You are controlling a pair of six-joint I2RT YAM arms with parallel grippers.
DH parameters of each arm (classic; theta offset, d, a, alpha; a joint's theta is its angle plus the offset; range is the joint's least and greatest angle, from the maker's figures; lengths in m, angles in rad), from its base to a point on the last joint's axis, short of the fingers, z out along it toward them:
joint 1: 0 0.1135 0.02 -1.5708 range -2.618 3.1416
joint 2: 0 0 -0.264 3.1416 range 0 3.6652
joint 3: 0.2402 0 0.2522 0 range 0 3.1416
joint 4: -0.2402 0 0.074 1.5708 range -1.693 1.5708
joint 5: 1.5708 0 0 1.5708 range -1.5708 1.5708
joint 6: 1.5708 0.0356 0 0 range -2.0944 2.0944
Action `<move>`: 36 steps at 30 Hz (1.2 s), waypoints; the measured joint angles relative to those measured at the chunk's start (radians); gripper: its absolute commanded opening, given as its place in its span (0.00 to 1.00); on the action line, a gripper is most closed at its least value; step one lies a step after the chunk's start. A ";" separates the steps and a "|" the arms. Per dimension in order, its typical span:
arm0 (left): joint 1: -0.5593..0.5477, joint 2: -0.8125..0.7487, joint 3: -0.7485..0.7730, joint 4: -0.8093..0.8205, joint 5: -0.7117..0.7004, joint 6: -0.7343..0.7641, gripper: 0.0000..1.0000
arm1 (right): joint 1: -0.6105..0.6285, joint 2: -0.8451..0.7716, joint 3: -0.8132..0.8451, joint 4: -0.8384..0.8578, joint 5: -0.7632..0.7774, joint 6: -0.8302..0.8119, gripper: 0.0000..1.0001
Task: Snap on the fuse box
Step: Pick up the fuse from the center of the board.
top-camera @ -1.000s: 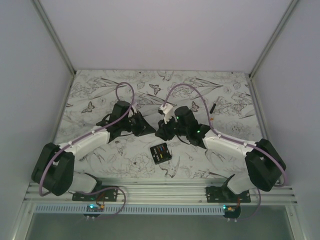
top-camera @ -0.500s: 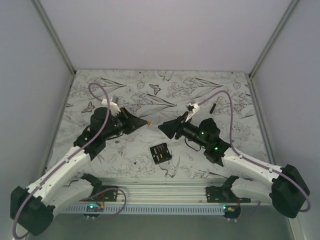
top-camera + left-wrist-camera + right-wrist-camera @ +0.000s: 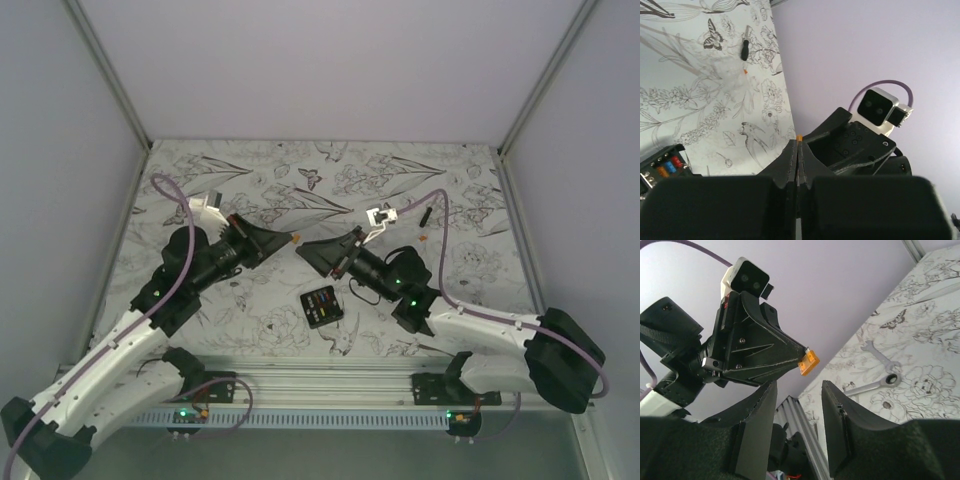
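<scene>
The fuse box [image 3: 322, 305] lies flat on the flower-printed tabletop [image 3: 260, 325], in the middle between the two arms and toward the near edge. Its face is up, and small red, blue and orange fuses show on it. Neither gripper touches it, and both are raised over the cloth farther back. The left gripper [image 3: 290, 238] reaches in from the left with its fingers pressed together, and it is pinching a small orange fuse [image 3: 297, 238] at the very tip. The left wrist view shows the same: the two dark fingers [image 3: 785, 165] meet in a thin line, with only a sliver of orange poking out at their end. The fuse box sits low in the left corner of that view. The right gripper [image 3: 303, 248] points back at it from the right, nose to nose. Its fingers [image 3: 760, 425] are spread and there is nothing between them. In the right wrist view the orange fuse sits just beyond the gap and is not touching either finger. A thin black stick [image 3: 427, 213] lies at the far right of the tabletop. A tiny orange bit [image 3: 425, 238] lies near it, and both are well apart from the fuse box.
</scene>
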 measured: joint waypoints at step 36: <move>-0.085 -0.080 -0.002 0.098 -0.090 -0.063 0.00 | 0.024 0.109 0.026 0.316 0.048 0.121 0.15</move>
